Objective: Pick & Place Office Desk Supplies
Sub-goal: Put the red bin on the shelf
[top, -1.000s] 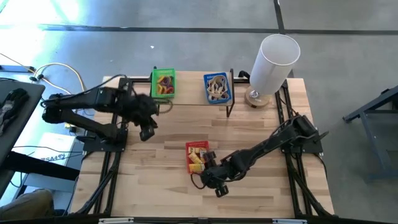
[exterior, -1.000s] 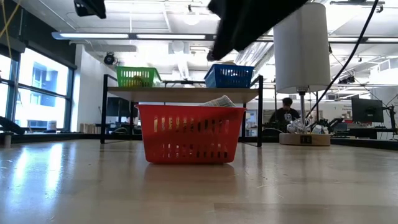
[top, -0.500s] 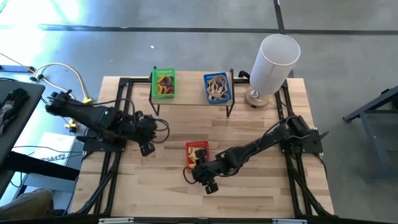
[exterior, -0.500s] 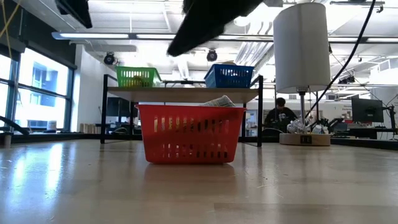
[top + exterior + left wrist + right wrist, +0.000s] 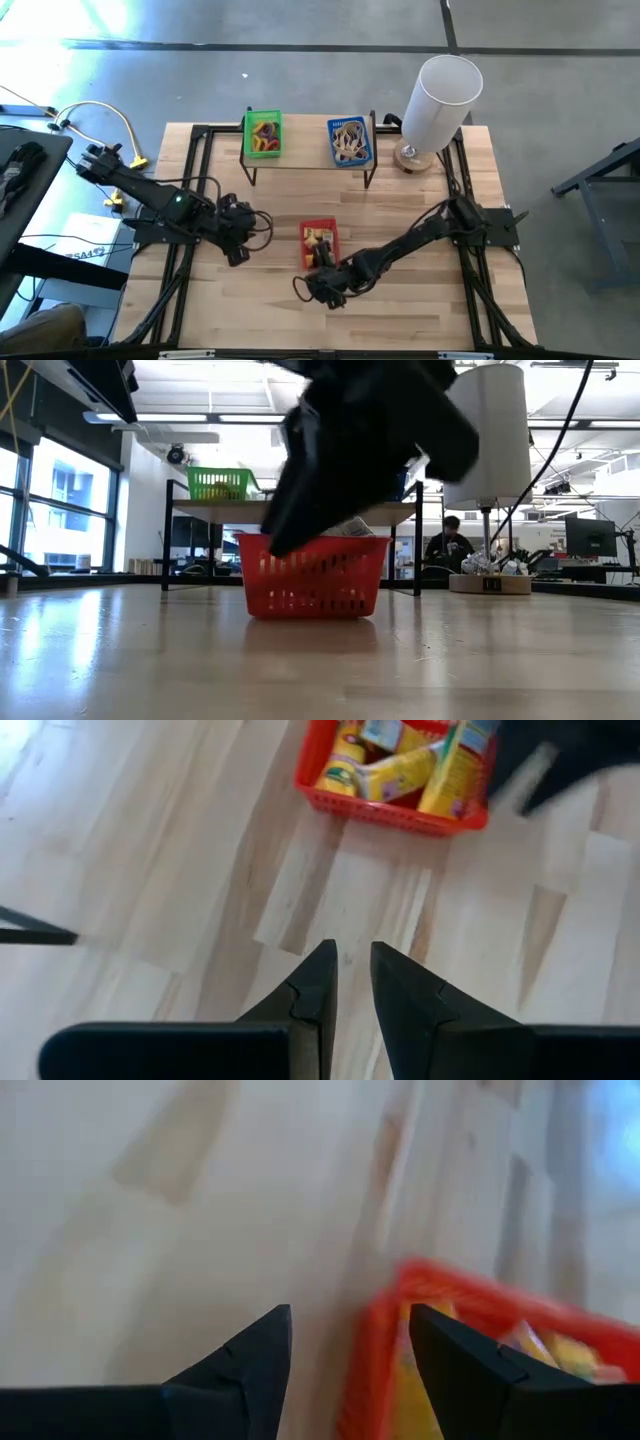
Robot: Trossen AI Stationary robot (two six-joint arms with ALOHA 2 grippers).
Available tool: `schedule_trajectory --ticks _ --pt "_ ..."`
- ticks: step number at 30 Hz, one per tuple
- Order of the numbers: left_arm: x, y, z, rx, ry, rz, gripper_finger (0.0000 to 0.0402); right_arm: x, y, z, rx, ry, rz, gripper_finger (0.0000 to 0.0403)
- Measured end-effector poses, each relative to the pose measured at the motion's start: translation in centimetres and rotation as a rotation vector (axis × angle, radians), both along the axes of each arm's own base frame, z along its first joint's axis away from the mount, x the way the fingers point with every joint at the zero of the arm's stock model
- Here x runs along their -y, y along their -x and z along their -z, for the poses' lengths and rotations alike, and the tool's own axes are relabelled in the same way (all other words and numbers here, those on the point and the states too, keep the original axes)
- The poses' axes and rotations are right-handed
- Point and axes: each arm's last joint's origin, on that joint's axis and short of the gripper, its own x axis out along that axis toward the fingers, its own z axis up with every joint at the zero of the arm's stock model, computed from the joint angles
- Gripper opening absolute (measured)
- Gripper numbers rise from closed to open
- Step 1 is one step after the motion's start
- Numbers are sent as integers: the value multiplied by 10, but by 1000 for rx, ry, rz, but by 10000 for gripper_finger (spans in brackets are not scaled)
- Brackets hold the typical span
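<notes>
Red basket [image 5: 320,241] of packets [image 5: 400,770] mid-bench, long axis front-to-back; right gripper [image 5: 325,290] beside it, jaws parted, empty. Left gripper [image 5: 237,252] jaws slightly apart, empty (left wrist view alone shows packets lying slantwise).

red slatted basket [image 5: 320,240] on the pale wood-grain table [image 5: 420,310], yellow and white packets [image 5: 400,765] inside it. bright green basket [image 5: 264,135] with orange and yellow rings [image 5: 265,133], blue basket [image 5: 349,141] with tan loops [image 5: 348,139], both on a black-framed shelf [image 5: 300,165]. white cylinder [image 5: 438,100] on a tan base. both arms near-black. grey floor [image 5: 300,70].
</notes>
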Motion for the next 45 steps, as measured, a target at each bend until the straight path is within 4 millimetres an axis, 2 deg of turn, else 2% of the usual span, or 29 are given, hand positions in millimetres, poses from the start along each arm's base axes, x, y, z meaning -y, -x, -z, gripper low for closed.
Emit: schedule_trajectory --ticks 8,19,26,31,39,45 --pt "7 2 2 14 -7 32 61 0 0 0 11 6 28 193" --pt "10 2 2 25 -2 42 61 16 3 5 -77 -34 159 193" --pt "9 1 1 45 -18 29 61 17 0 19 -110 -49 162 190" --pt "9 -1 -1 82 -49 3 61 19 0 21 -118 -38 167 147" --pt "8 -1 -1 99 -73 -15 61 22 -1 21 -134 -52 166 14" --pt "8 -1 -1 100 -95 -3 61 22 3 18 -159 -43 155 3"
